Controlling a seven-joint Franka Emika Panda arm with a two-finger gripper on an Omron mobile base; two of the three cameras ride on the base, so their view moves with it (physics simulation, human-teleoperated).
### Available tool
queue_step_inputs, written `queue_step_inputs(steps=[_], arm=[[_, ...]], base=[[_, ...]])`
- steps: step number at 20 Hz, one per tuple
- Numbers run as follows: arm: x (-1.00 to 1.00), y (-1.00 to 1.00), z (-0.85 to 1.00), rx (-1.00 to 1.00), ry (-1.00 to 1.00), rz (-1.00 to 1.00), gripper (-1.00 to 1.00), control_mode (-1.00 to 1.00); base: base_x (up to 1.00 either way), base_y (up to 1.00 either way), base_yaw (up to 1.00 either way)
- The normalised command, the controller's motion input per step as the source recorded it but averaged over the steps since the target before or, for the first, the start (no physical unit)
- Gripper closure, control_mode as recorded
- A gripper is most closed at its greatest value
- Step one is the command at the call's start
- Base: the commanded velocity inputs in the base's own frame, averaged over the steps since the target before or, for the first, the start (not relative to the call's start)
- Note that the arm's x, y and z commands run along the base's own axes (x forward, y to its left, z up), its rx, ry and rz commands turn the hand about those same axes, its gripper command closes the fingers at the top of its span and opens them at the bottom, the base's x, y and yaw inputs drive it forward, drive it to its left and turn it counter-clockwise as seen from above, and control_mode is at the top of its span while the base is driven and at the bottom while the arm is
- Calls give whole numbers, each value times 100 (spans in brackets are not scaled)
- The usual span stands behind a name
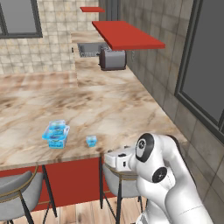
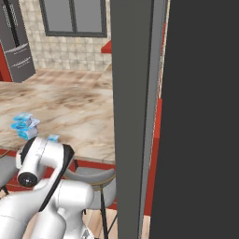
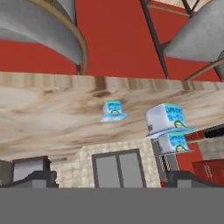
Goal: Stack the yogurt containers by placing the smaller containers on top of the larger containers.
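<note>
1. the white arm (image 1: 162, 175) is folded low in front of the counter, elbow bent, its wrist section pointing left along the counter's front edge, just above a grey stool.
2. the gripper (image 3: 112, 179) has its two dark fingertips (image 3: 37, 177) spread as far apart as they go, one at each bottom corner of the hand view, nothing between them.
3. the hand view is flipped over: stools and red counter front up top, marble counter across the middle, tiled wall and window below.
4. now the tubs. on the marble counter (image 1: 109, 109), near the front edge, the mid-sized tub (image 1: 57, 127) sits on top of the widest tub (image 1: 55, 139), a light-blue pair, rims flared, roughly lined up.
5. from the hand view the same stack reads upside down, widest tub (image 3: 167, 119) closer to the counter, mid-sized tub (image 3: 174, 143) beyond it.
6. the tiny cup (image 1: 91, 141) stands alone on the counter just to the right of the stack, apart from it, upright, close to the front edge. in the hand view it is (image 3: 113, 110), left of the stack.
7. in the right base view the stack (image 2: 25, 125) peeks past the arm's shoulder, the tiny cup (image 2: 53, 137) just beside the arm's top.
8. can't make out what's inside any tub; labels are blue and white, too blurred to read.
9. the gripper is well clear of all three, touching none.
</note>
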Motion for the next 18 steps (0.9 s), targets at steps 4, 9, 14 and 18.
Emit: queue_step_inputs(steps=[4, 9, 14, 18], arm=[[-42, 77, 0, -2, 38, 0, -100, -100], [-32, 65, 2, -3, 29, 0, -100, -100], [-28, 51, 20, -10, 6, 0, -100, -100], [-29, 34, 38, -13, -2, -3, -100, -100]], base=[[0, 0, 0], [0, 0, 0], [0, 0, 0], [0, 0, 0]])
